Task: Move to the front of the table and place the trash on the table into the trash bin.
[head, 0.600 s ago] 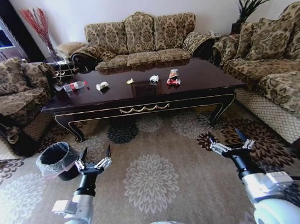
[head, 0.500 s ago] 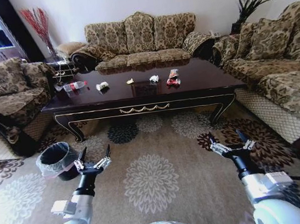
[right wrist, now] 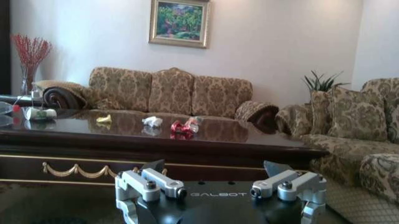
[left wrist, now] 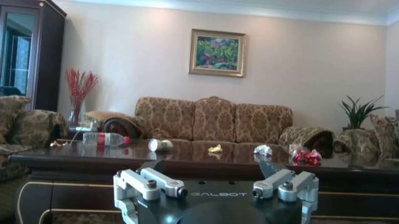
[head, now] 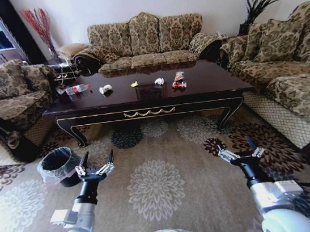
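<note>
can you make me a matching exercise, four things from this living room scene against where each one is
Things:
1. bottle
2. trash bin
3. red wrappers
4. right hand

Places:
A. on the carpet beside the left hand
B. at the table's left end
C. over the carpet, short of the table
D. on the table, right of the white paper bit

Pairs: 1-B, 2-A, 3-D, 4-C
</note>
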`<state>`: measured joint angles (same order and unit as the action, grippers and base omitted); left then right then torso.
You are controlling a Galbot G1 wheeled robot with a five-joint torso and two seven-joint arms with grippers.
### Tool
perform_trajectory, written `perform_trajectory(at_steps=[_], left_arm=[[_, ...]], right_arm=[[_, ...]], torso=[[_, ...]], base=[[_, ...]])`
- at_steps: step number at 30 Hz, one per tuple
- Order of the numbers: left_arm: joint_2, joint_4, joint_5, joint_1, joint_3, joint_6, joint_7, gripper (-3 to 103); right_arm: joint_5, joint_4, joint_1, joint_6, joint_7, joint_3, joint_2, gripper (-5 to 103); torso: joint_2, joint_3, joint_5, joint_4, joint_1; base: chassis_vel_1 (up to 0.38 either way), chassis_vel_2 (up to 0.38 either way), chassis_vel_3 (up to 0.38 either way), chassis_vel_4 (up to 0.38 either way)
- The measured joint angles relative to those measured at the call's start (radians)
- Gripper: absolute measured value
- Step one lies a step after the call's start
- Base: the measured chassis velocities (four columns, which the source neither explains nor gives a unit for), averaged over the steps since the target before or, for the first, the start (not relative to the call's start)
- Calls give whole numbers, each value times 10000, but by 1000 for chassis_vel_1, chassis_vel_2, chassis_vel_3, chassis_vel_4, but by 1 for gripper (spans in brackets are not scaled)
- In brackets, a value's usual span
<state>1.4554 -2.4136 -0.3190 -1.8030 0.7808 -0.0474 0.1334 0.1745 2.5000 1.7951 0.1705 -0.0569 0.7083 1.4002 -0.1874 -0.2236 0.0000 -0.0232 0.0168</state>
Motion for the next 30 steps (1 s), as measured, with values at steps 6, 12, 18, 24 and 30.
perform_trajectory(at_steps=[6,12,18,24,30], left_arm=[[84,-44,-24,-1,73,-1,3,100],[90,-9,-71,3,122,-2,6,100],[119,54,-62,-1,118,-59,55,100],[119,63,-63,21,118,-69,99,100],[169,128,-63,-39,133,-221,155,100]], right_arm=[[-115,0,0,-106,-1,-62,65,100],[-161,0,5,-157,0,-99,100,100],[-178,0,-22,-162,1,-107,73,100],[-293,0,-69,-162,21,-202,103,100],[-344,-2,-48,-208,36,-234,132,100]], torso=[[0,0,0,0,0],[0,0,1,0,0],[0,0,-1,0,0],[0,0,0,0,0],[0,0,1,1,0]], base=[[0,0,0,0],[33,43,-52,-49],[102,112,-115,-112],[155,176,-142,-157],[183,181,-194,-194]])
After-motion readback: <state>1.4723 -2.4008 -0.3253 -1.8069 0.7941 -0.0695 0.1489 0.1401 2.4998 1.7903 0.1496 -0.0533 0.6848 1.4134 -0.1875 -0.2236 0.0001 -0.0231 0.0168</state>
